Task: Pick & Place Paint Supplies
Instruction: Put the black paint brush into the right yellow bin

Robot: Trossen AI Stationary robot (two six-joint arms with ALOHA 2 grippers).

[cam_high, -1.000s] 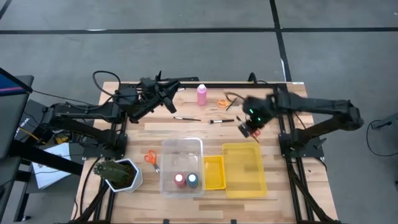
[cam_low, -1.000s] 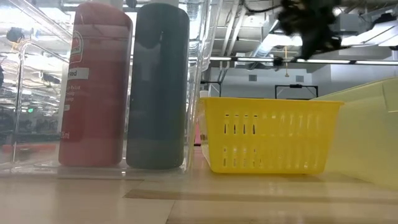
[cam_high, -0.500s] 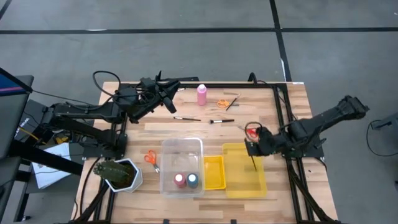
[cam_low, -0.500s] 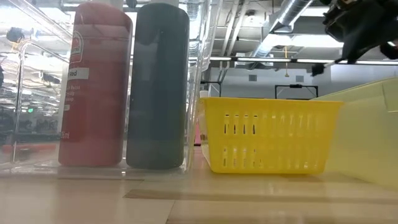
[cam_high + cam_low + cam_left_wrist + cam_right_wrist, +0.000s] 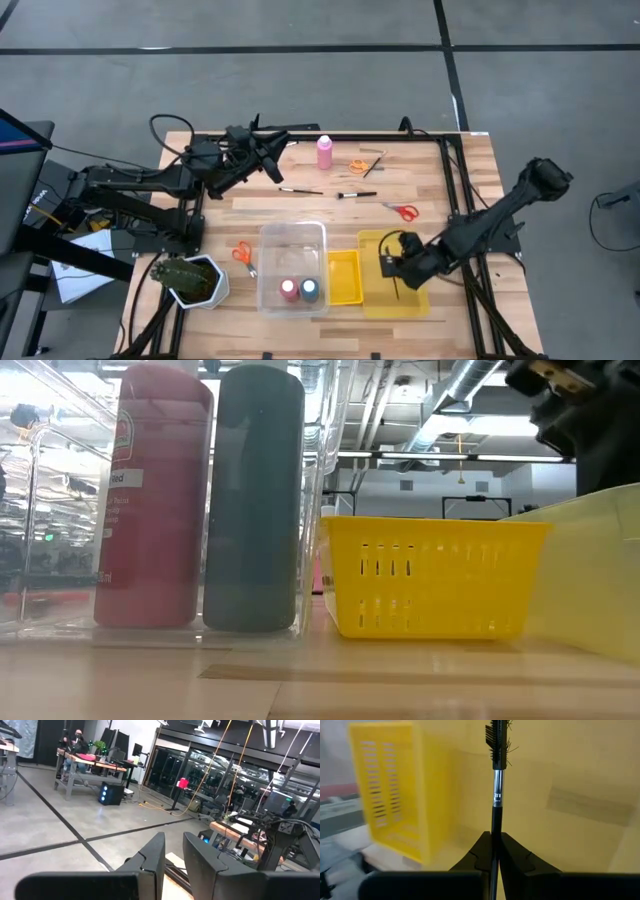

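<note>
Nearest us, two bottles (image 5: 298, 290) already stand in the clear bin (image 5: 292, 238). Our right claw (image 5: 393, 268) pinches a brush (image 5: 496, 795) low over the yellow bin (image 5: 415, 300). Scissors (image 5: 243, 254), red scissors (image 5: 401, 210), several brushes (image 5: 300, 190) and the pink bottle (image 5: 325, 152) remain on the tabletop (image 5: 470, 160). The left claw (image 5: 172, 865), slightly spread, waits at the far edge.

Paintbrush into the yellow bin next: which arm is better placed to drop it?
Right. The right gripper is shut on the paintbrush and hangs over the yellow bin. The left gripper waits at the table's far edge, holding nothing.
</note>
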